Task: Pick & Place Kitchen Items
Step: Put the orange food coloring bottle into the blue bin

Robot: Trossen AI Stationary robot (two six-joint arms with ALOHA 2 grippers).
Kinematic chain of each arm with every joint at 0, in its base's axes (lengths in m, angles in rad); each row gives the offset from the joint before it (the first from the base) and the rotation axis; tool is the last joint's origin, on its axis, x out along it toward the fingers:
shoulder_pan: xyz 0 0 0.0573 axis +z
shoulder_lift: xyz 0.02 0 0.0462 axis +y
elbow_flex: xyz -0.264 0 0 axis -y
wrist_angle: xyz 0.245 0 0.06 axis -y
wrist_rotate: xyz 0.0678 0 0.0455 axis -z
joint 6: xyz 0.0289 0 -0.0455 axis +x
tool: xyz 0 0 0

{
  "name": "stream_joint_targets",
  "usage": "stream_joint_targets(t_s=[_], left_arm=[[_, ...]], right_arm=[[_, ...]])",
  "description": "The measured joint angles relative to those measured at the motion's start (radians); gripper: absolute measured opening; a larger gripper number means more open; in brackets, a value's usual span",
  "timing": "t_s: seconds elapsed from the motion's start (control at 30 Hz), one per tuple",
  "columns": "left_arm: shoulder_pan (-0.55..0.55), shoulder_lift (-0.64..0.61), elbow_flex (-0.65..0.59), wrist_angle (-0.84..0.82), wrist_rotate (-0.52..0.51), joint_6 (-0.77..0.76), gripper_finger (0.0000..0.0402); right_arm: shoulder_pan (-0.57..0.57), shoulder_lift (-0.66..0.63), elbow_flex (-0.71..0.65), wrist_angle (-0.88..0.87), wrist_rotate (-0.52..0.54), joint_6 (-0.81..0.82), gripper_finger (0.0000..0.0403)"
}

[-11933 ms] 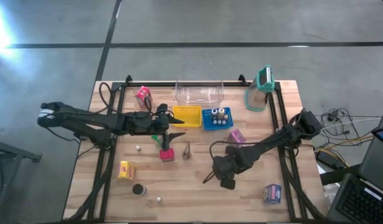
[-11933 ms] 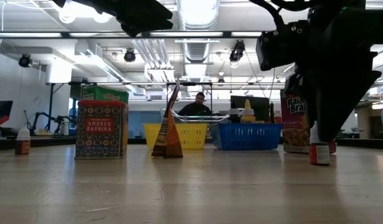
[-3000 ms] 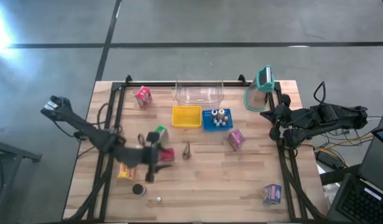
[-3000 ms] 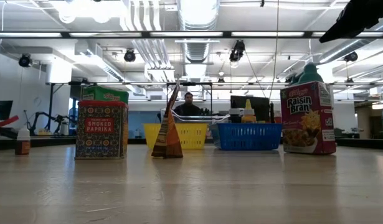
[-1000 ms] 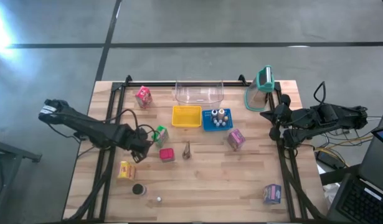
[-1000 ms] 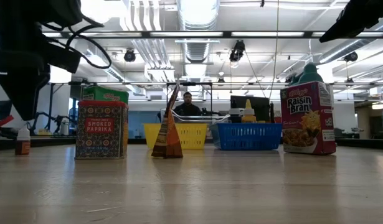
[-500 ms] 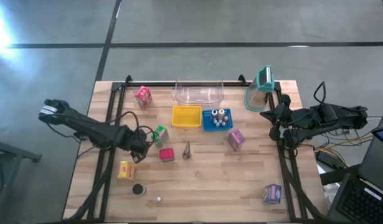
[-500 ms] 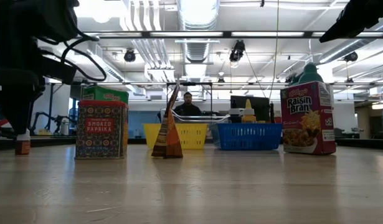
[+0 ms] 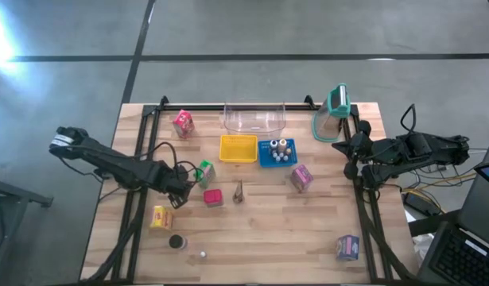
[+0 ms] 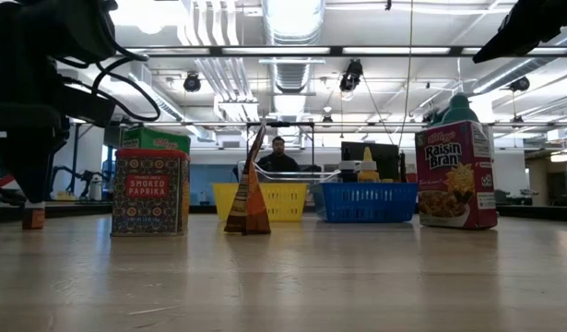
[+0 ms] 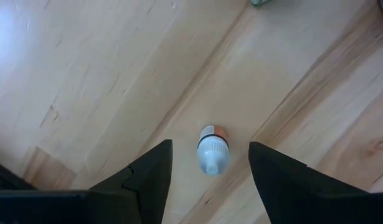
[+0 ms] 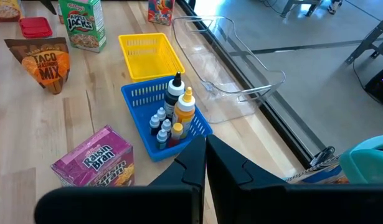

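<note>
Kitchen items are lying scattered over the wooden table (image 9: 308, 230), and the one in hand now is a small white bottle (image 11: 212, 149) with an orange band, standing on the boards near the green Apple Jacks carton (image 9: 204, 172) and the red paprika tin (image 9: 213, 198). The left gripper (image 11: 208, 167) is hovering straight above that bottle with its jaws spread, one finger on either side and neither touching it, so nothing is being grasped yet. Judging by this, the pick is at the line-up stage: the next move is calling for a straight descent until the pads are flanking the bottle's body, then a gentle squeeze, since so light a piece could tip or skid. After that it probably belongs with the other bottles in the blue basket (image 9: 263, 159), beside the yellow basket (image 9: 238, 148).

The right gripper (image 12: 205, 163) is waiting at the table's right edge, clenched on nothing, beside the clear jug (image 9: 329, 119).

Compared with three seconds ago, the left arm is now sitting farther toward the table's left edge; over the last second it is barely shifting.
</note>
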Motion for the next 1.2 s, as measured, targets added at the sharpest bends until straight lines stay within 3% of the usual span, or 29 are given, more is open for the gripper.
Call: stream_joint_targets(t_s=[0.43,1.2], left_arm=[[0.0,0.0,0.0,-0.002,0.028,0.004,0.0137],[0.0,0.0,0.0,-0.002,0.031,0.027,0.0092]], right_arm=[[0.0,0.0,0.0,0.0,0.0,0.0,0.0008],[0.0,0.0,0.0,0.0,-0.001,0.0,0.0008]])
